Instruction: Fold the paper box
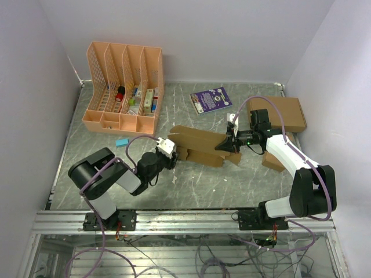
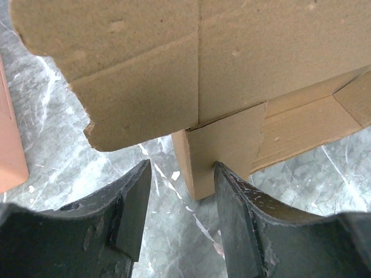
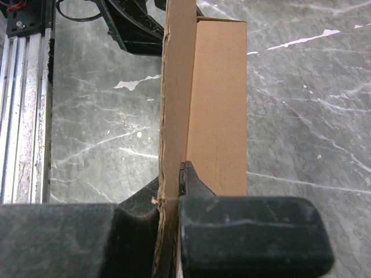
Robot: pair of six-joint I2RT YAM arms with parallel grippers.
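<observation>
The paper box (image 1: 200, 145) is a brown creased cardboard sheet, partly raised, in the middle of the table. My right gripper (image 1: 227, 143) holds its right end. In the right wrist view this gripper (image 3: 174, 174) is shut on a thin upright panel (image 3: 174, 87), with a folded wall beside it. My left gripper (image 1: 172, 152) sits at the sheet's left end. In the left wrist view it (image 2: 182, 168) is open. A small hanging flap (image 2: 223, 147) touches the tip of the right finger (image 2: 243, 214), and a broad panel (image 2: 174, 63) hangs above.
A pink desk organizer (image 1: 124, 87) with small items stands at the back left. A purple booklet (image 1: 210, 99) lies behind the sheet. A larger brown cardboard box (image 1: 281, 113) sits at the back right, another small carton (image 1: 272, 162) under the right arm. A blue scrap (image 1: 122, 142) lies nearby.
</observation>
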